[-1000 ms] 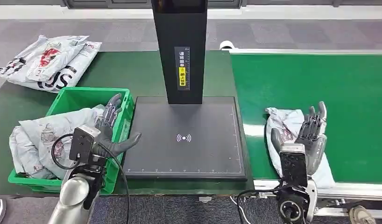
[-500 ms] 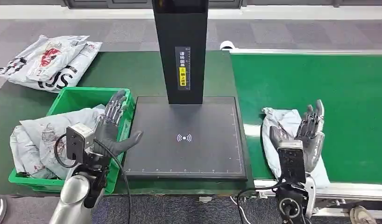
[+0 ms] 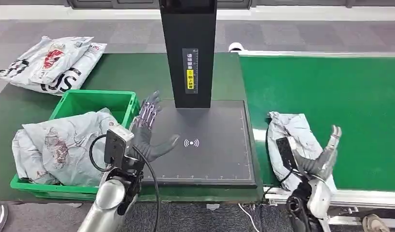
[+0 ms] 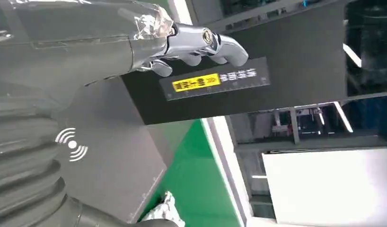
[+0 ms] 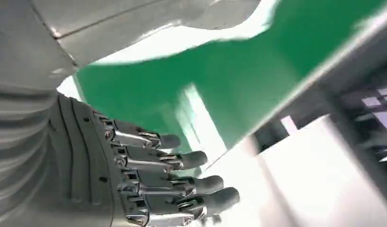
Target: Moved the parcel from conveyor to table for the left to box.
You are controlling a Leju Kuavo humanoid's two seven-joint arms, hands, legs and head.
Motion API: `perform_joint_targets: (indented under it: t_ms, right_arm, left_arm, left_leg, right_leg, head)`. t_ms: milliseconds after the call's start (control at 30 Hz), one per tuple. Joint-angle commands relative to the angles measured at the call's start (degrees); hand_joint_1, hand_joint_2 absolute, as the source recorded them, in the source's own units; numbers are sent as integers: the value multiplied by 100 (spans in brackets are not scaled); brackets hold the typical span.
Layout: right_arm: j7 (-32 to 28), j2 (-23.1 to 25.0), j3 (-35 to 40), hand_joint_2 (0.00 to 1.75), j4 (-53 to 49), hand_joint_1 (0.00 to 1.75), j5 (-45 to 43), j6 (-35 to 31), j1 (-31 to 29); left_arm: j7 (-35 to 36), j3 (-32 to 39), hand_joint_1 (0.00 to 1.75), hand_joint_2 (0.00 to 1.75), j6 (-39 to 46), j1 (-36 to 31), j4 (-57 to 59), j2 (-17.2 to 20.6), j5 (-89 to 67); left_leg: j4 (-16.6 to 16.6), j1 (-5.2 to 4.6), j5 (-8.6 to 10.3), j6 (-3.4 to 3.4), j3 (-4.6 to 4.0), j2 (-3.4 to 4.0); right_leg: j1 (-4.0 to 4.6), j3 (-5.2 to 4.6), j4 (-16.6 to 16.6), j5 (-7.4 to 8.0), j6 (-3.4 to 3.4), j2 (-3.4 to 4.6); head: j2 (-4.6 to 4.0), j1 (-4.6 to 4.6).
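— What sits on the left?
— A green bin [image 3: 122,100] with grey bags; the left hand [image 3: 146,129] hovers empty over the black scanner pad [image 3: 219,159], fingers spread.
— And the right?
— The parcel [image 3: 289,133] lies on the green conveyor [image 3: 340,96]. The right hand [image 3: 322,157] is beside it, fingers apart, grasping nothing.

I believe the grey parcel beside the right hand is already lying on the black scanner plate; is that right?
Not quite. The head view shows the grey parcel beside the right hand lying on the green conveyor, not on the black scanner plate.
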Motion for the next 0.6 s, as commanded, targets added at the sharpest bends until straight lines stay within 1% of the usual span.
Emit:
perform_joint_targets:
  t_ms: [33, 67, 133, 267, 300, 367, 400, 600]
  right_arm:
    - [130, 70, -1468, 175, 1980, 0, 434, -35, -673]
    - [138, 72, -1484, 175, 1977, 0, 456, -35, -669]
    - [161, 70, -1512, 175, 2015, 0, 477, -35, -688]
    - [328, 7, -1557, 175, 2139, 0, 639, -35, -688]
    - [418, -78, -1602, 175, 2481, 0, 648, -8, -740]
    - [262, -150, -1685, 175, 2848, 0, 413, -35, -828]
    - [262, -150, -1685, 175, 2848, 0, 413, -35, -828]
    - [262, -150, -1685, 175, 2848, 0, 413, -35, -828]
  left_arm:
    - [-15, 114, 0, 175, 12, -2, 378, -126, -2]
    - [-15, 122, 0, 175, 13, 2, 370, -129, -2]
    - [-15, 138, 0, 175, 14, 4, 364, -135, -2]
    - [-17, 182, 0, 175, 16, 36, 352, -125, 0]
    - [-16, 219, 0, 175, 21, 60, 321, -122, 0]
    - [-42, 237, 0, 175, -9, 61, 292, -115, -9]
    - [-42, 237, 0, 175, -9, 61, 292, -115, -9]
    - [-42, 237, 0, 175, -9, 61, 292, -115, -9]
  left_leg:
    - [-8, 5, -6, 1, 22, 16]
    - [-16, 2, -6, 2, 32, 21]
    - [-7, -1, -4, 0, 17, 16]
    - [-7, -1, -5, 2, 19, 12]
    - [-16, -3, -4, 3, 30, 19]
    - [-22, 0, -4, 5, 39, 19]
    - [-11, -1, -4, 3, 24, 15]
    - [-7, -4, -4, 3, 13, 15]
  right_leg:
    - [6, 20, -13, 2, -2, 11]
    - [4, 27, -17, 1, -3, 14]
    - [1, 9, -6, 1, -2, 9]
    - [6, 15, -10, -2, 3, 6]
    - [5, 24, -18, 0, 2, 11]
    - [8, 36, -28, 2, 2, 7]
    - [5, 21, -14, -1, 3, 6]
    - [-4, 8, -6, -1, 3, 9]
  head:
    - [-2, 0]
    - [0, -2]
    - [0, 0]
    - [0, -2]
    - [0, 0]
    - [-2, 0]
    - [-2, 0]
    - [0, 0]
